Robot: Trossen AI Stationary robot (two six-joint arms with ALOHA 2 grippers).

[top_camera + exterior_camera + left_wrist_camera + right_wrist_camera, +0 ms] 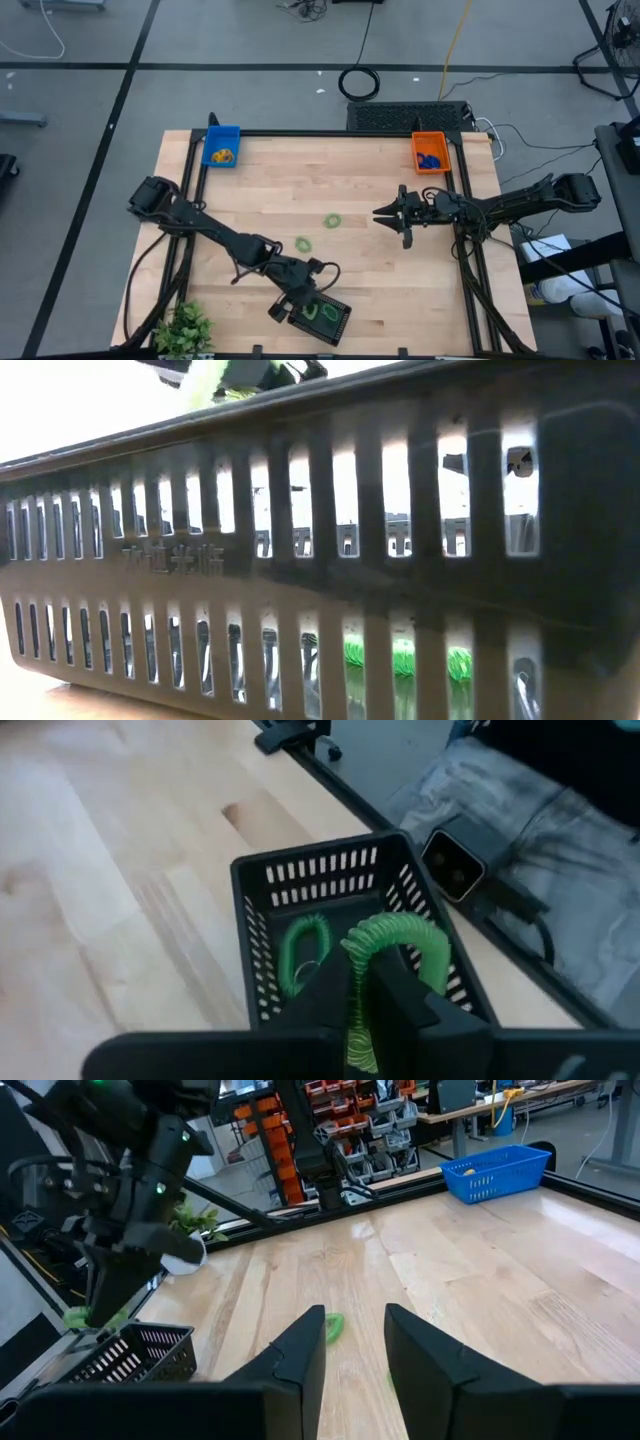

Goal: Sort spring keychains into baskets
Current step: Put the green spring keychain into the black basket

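1. Left gripper (300, 305): at about 6 o'clock on the table, over the black basket (338, 322). Fingers clamped tight on a green spring keychain (385, 945), which hangs above the basket's opening; held there, it seems, to be dropped in with its own colour.
2. Black basket: near table edge, 6 o'clock. Another green coil (300, 952) lies inside. Raised characters are moulded on its slotted wall (172, 558); too unclear to read.
3. Loose green keychains, two: one (332, 220) at table centre, one (303, 243) just toward 7 o'clock of it. Both unsorted; likely bound for the black basket.
4. Right gripper (385, 214): toward 3 o'clock of centre, pointing at the loose coils, fingers partly apart, nothing held. Appears to wait.
5. Blue basket (221, 146): 11 o'clock corner; holds orange-yellow coils.
6. Orange basket (430, 153): 1 o'clock corner; holds blue coils.
7. Green plant (184, 328): 7 o'clock corner. No part in the sorting.
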